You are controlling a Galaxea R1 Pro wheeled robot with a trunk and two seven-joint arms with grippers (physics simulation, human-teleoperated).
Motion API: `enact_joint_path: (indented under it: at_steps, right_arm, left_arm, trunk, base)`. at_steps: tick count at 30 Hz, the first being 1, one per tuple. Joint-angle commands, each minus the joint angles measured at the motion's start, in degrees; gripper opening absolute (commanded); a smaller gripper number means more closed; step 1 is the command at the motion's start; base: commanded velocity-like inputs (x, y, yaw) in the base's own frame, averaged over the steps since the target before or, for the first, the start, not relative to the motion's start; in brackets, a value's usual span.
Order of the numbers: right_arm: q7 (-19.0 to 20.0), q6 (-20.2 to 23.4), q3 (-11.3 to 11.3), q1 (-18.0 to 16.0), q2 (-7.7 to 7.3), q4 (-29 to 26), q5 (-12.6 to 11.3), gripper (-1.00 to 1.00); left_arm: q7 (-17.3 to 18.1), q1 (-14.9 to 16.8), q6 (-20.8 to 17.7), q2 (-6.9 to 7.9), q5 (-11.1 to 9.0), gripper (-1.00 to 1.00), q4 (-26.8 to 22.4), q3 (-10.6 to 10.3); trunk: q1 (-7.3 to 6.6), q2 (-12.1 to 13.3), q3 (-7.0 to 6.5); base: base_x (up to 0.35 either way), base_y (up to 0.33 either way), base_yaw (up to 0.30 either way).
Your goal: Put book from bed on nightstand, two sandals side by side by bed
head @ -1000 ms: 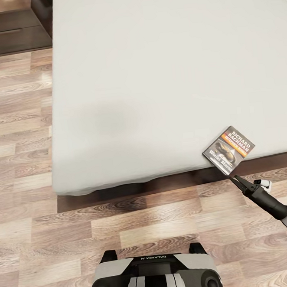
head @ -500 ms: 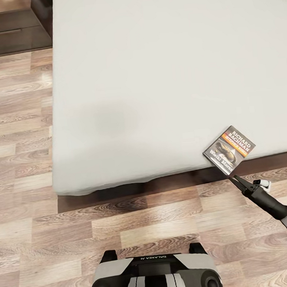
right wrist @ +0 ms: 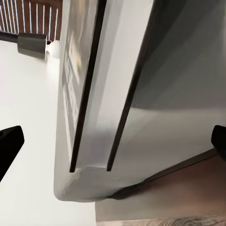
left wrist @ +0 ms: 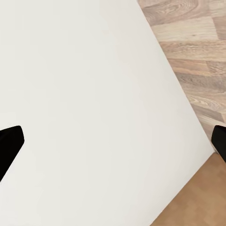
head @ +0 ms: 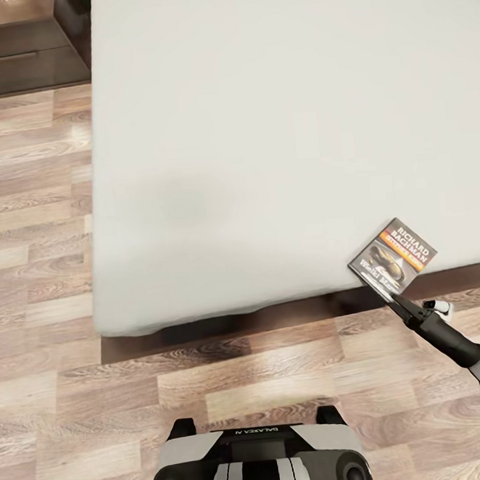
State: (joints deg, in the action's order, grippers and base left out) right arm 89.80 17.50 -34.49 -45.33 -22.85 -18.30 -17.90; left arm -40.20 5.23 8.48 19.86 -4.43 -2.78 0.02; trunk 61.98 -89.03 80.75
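Note:
The book (head: 392, 259), dark with an orange band, lies on the pale-grey bed (head: 259, 122) at the mattress's near right edge, one corner poking past it. My right gripper (head: 392, 298) reaches up from the floor side to that corner. In the right wrist view the book (right wrist: 117, 94) is edge-on between the widely parted fingertips (right wrist: 9, 141) of the open right gripper (right wrist: 113, 141). My left gripper (left wrist: 113, 141) is open and faces a plain white surface. A dark-brown nightstand (head: 20, 55) stands at the bed's far left. The sandals are out of view.
Wood-plank floor (head: 41, 214) runs along the bed's left side and in front of it. The dark bed frame (head: 226, 328) shows under the mattress's near edge. My own base (head: 259, 464) is at the bottom of the head view.
The whole head picture has shifted slightly down and right, so the camera moved. The right gripper's tips are now at the book's near corner, closer than before.

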Motion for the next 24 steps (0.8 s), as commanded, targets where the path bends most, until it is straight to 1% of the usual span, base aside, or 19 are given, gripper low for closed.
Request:
enact_joint_path:
  at_steps: [1, 9, 24]
  right_arm:
    - [0.2, 0.6, -0.1, 0.0, 0.00, 0.0, 0.0, 1.00]
    - [0.2, 0.6, -0.1, 0.0, 0.00, 0.0, 0.0, 1.00]
    - [0.2, 0.6, 0.0, 0.0, -0.03, 0.0, 0.0, 1.00]
  left_arm:
    - [0.0, 0.0, 0.5, 0.00, -0.5, 1.00, 0.0, 0.0]
    - [-0.1, 0.0, 0.5, 0.00, -0.4, 1.00, 0.0, 0.0]
    - [-0.1, 0.0, 0.5, 0.00, -0.4, 1.00, 0.1, 0.0]
  trunk:
    - [0.02, 0.0, 0.02]
    - [0.02, 0.0, 0.02]
    - [0.02, 0.0, 0.02]
  base:
    - [0.115, 0.055, 0.000]
    - [0.060, 0.028, 0.000]
    - [0.011, 0.005, 0.000]
